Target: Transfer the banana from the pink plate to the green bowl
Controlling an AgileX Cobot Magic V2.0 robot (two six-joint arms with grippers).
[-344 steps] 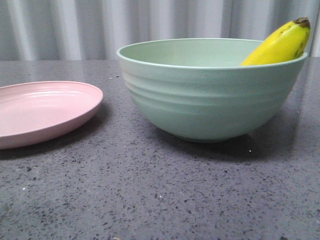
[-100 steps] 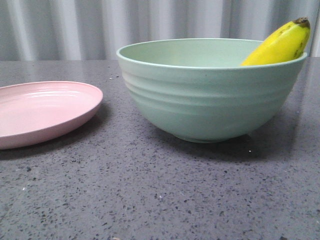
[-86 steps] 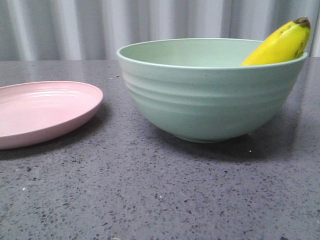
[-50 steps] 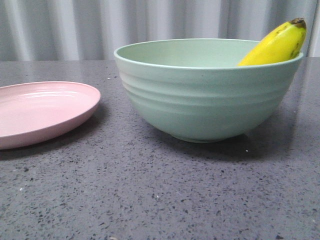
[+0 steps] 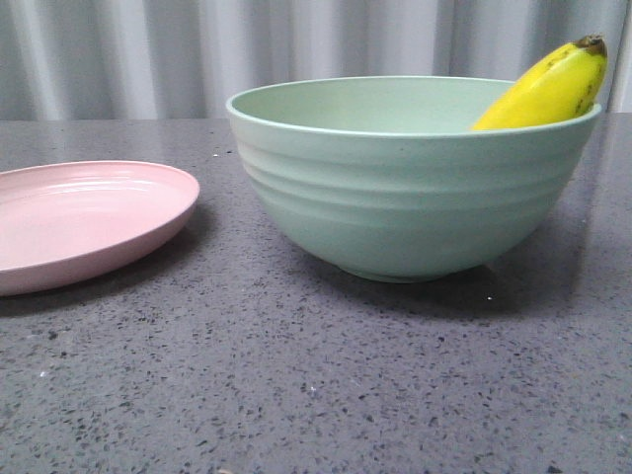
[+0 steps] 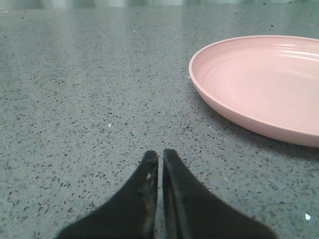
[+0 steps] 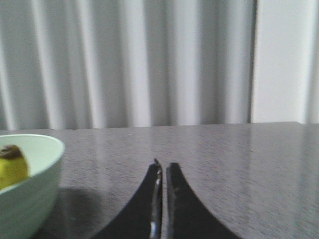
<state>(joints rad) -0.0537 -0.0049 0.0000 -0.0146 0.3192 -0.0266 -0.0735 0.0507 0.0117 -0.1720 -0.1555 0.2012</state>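
Observation:
The yellow banana (image 5: pixel 551 91) leans inside the mint-green bowl (image 5: pixel 405 197), its dark stem tip poking over the right rim. The right wrist view catches that bowl (image 7: pixel 25 184) with the banana's tip (image 7: pixel 11 169) at the picture's edge. The pink plate (image 5: pixel 84 219) lies bare on the left of the table, also seen as the plate (image 6: pixel 264 84) in the left wrist view. My left gripper (image 6: pixel 160 155) is shut with nothing in it, low over the table beside the plate. My right gripper (image 7: pixel 164 167) is shut and holds nothing, off to the side of the bowl. Neither gripper appears in the front view.
A grey speckled tabletop (image 5: pixel 296 375) carries everything. A pale corrugated wall (image 5: pixel 148 54) runs behind the table's far edge.
The front view's picture has shifted slightly, so bowl and plate sit a few pixels further left than a second ago. The banana stays in the bowl.

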